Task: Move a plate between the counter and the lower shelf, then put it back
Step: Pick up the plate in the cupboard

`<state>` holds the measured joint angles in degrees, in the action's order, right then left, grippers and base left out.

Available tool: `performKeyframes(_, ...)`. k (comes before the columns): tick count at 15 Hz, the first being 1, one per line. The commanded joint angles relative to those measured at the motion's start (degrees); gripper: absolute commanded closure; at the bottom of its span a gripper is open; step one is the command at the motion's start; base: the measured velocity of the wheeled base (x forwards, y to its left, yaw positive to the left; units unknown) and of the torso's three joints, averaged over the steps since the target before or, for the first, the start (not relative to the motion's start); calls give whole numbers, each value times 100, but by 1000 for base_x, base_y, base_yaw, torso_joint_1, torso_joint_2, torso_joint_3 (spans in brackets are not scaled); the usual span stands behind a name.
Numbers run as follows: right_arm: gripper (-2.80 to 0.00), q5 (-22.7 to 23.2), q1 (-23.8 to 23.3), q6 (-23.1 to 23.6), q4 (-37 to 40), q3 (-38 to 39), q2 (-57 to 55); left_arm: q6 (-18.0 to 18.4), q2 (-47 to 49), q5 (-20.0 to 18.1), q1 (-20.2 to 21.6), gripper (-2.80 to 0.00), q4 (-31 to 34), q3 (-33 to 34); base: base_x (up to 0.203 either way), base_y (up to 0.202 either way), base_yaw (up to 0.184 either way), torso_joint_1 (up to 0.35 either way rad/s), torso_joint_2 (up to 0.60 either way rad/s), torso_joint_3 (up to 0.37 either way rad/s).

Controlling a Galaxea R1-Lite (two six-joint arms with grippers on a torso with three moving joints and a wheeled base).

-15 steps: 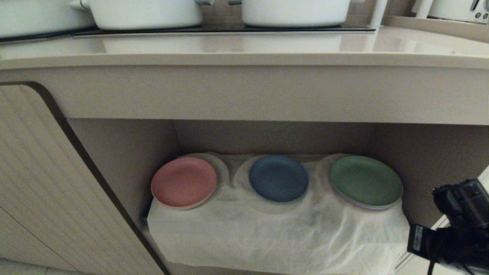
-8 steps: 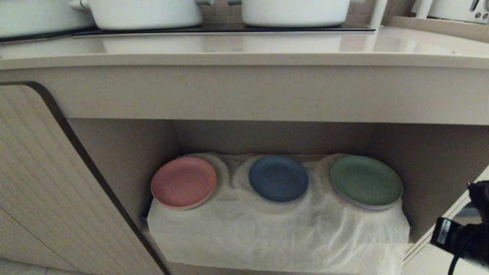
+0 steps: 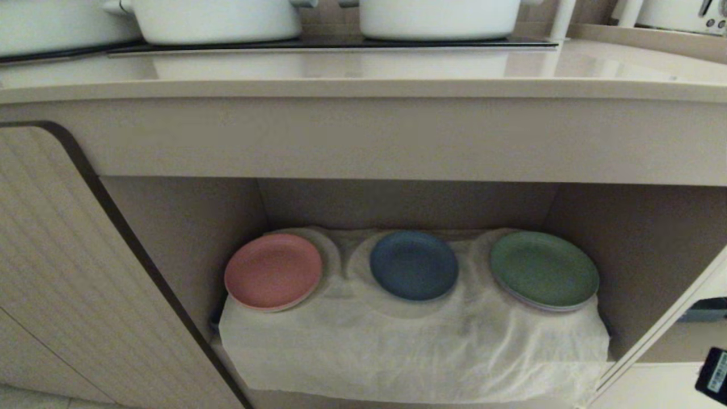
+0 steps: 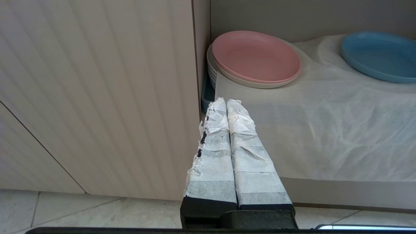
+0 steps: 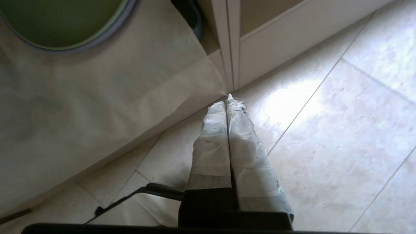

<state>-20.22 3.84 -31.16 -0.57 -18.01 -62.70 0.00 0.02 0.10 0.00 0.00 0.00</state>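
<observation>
The plate [image 3: 414, 264] is seen lying flat on the cloth-lined lower shelf [image 3: 409, 346], between the pink plate [image 3: 273, 271] and the green plate [image 3: 544, 270], apart from both; the counter [image 3: 363, 68] above it carries only white pots [image 3: 437, 17].

A mishap is judged most likely at the grasp. The plate is seated on a raised mound of loose cloth, so the liner could be snagged or dragged by a fingertip and the neighbouring plates shifted. The thick front edge of the counter overhangs the plate, and a lift made too steeply could be stopped by it.

The right gripper [image 5: 227, 100] is seen pressed fully closed and empty, pointed at the floor tiles just beside the cabinet's corner post, to the plate's right. The left gripper [image 4: 227, 103] is likewise closed and empty, held in front of the shelf just below the pink plate, touching nothing
</observation>
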Motion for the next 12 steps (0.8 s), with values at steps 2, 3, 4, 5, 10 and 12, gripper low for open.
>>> performKeyframes(2,0,5,-58,595,-11,189,965,0,-2,-1,0,0,0,0,0,0,0,0,0,0)
performKeyframes(3,0,74,-65,1062,-41,286,1348,0,-2,-1,0,0,0,0,0,0,0,0,0,0)
performKeyframes(4,0,221,-96,1645,-169,476,1753,0,-2,-1,0,0,0,0,0,0,0,0,0,0)
performKeyframes(5,0,423,-138,2264,-496,808,2168,0,-2,-1,0,0,0,0,0,0,0,0,0,0)
performKeyframes(10,0,1323,-292,3799,-1577,1781,3707,0,-2,-1,0,0,0,0,0,0,0,0,0,0)
performKeyframes(12,0,1576,-401,3847,-1033,1793,4348,0,-2,-1,0,0,0,0,0,0,0,0,0,0)
